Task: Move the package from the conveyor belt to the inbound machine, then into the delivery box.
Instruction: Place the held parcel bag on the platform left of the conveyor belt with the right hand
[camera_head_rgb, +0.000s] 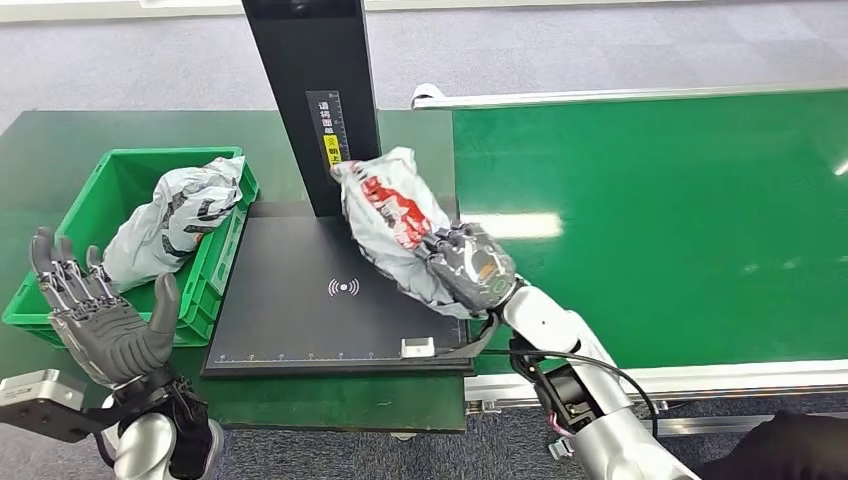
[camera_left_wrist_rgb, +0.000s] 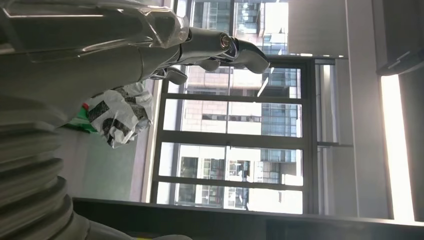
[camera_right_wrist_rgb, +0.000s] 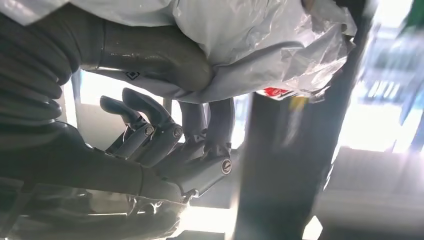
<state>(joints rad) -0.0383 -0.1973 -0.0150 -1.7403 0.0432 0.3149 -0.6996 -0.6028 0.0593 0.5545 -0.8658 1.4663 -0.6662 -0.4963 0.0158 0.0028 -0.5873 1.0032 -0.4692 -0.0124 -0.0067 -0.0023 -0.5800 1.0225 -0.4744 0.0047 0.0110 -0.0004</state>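
A grey plastic package with red print (camera_head_rgb: 395, 222) is held by my right hand (camera_head_rgb: 470, 265) over the right side of the black inbound machine plate (camera_head_rgb: 300, 310), close to its upright black column (camera_head_rgb: 318, 100). In the right wrist view the thumb (camera_right_wrist_rgb: 160, 60) presses on the package (camera_right_wrist_rgb: 250, 40) and two fingers reach up to it. My left hand (camera_head_rgb: 100, 310) is raised with fingers spread and holds nothing, in front of the green delivery box (camera_head_rgb: 215, 275). A grey package with black print (camera_head_rgb: 180, 215) lies in that box, and also appears beyond the fingers (camera_left_wrist_rgb: 215, 50) as a bag (camera_left_wrist_rgb: 120, 115).
The green conveyor belt (camera_head_rgb: 650, 230) runs along the right, with a metal rail (camera_head_rgb: 700, 380) at its near edge. The machine and box stand on a dark green table (camera_head_rgb: 40, 150). A dark shape sits at the lower right corner.
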